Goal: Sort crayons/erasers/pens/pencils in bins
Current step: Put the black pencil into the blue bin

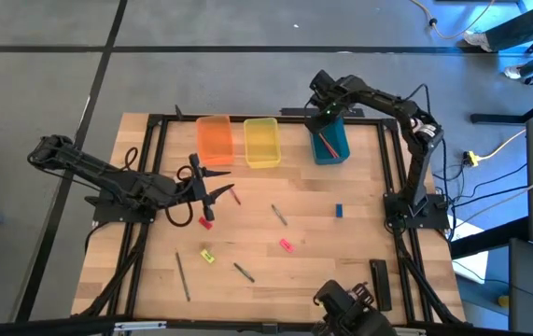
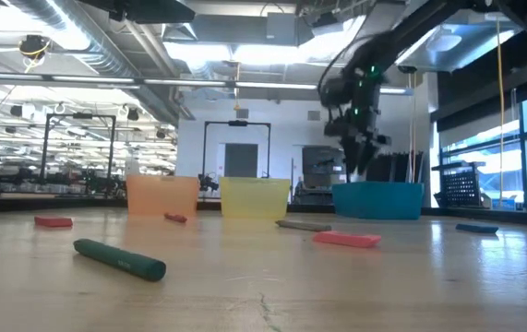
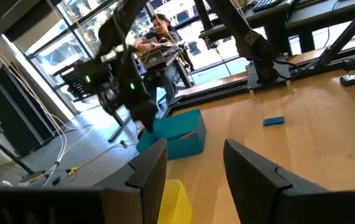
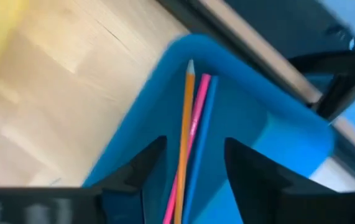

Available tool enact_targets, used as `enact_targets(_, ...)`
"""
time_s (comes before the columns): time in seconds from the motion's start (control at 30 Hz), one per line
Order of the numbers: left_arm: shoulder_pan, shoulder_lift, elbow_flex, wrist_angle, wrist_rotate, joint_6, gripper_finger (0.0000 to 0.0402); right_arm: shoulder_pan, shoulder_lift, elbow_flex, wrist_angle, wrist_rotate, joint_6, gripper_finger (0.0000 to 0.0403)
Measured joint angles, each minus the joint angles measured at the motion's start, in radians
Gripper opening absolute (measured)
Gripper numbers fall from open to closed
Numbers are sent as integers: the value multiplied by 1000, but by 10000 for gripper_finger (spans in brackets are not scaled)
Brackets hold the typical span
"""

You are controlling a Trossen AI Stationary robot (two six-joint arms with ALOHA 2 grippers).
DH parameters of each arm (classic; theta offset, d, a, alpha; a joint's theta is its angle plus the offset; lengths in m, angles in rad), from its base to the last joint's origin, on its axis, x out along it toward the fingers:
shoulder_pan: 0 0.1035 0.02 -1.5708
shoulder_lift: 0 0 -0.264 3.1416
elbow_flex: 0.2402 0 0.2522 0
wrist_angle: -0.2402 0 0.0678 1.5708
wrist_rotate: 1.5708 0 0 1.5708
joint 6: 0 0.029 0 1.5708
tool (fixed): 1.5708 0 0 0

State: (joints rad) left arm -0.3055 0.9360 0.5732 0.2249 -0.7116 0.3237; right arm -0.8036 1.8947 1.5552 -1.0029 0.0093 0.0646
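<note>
While the right gripper (image 1: 326,118) hangs above the teal bin (image 1: 330,143) at the far edge of the table (image 1: 341,271), its fingers stand spread with nothing between them, and three pencils (image 4: 191,134), orange, pink and blue, lie side by side inside that bin. The drop looks done, so the step in hand is a clean exit: rise straight up before swinging away, so the fingers do not catch the bin wall or drag a pencil end over the rim. The left gripper (image 1: 212,193) waits over the left half of the table, fingers spread and empty, near a red eraser (image 1: 205,222) and a reddish crayon (image 1: 234,197). Still loose on the wood are a yellow eraser (image 1: 207,255), a pink eraser (image 1: 286,245), a blue eraser (image 1: 339,211), a green crayon (image 1: 244,272) and two grey crayons (image 1: 278,215). The orange bin (image 1: 214,140) and yellow bin (image 1: 261,141) stand side by side along the far edge, the teal one a little apart. The middle of the table is open, giving room to travel low; the black frame rail behind the bins leaves little margin there, so approaches are best made from the near side.
</note>
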Motion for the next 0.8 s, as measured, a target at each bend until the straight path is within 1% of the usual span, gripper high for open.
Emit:
enact_targets(0.1,9,0,0,-4,0,-2,152,34,-66,23,4,0,-9,152)
enact_targets(0.27,27,0,0,-16,0,-36,152,131,-167,27,20,-1,-18,150)
enact_targets(0.37,31,0,0,-15,-2,-92,152,200,-217,-38,90,-2,-22,149)
enact_targets(0.4,31,0,0,-16,-16,-111,152,227,-232,-76,144,-12,-26,149)
enact_targets(0.43,30,0,0,-16,-45,-129,152,252,-246,-120,209,-47,-41,149)
enact_targets(0.47,26,4,0,-22,-79,-146,152,275,-260,-166,278,-110,-55,149)
enact_targets(0.53,19,27,1,-57,-133,-181,152,330,-289,-272,462,-285,-90,149)
enact_targets(0.6,8,52,0,-107,-145,-232,152,388,-300,-370,672,-444,-101,149)
enact_targets(0.63,1,65,0,-115,-132,-275,152,416,-301,-412,771,-495,-96,149)
enact_targets(0.7,-19,83,0,-163,-79,-396,152,472,-297,-481,929,-523,-69,149)
enact_targets(0.73,-35,93,0,-192,-44,-464,152,499,-291,-505,995,-515,-65,149)
enact_targets(0.8,-73,103,0,-283,0,-618,152,553,-277,-543,1071,-481,-66,149)
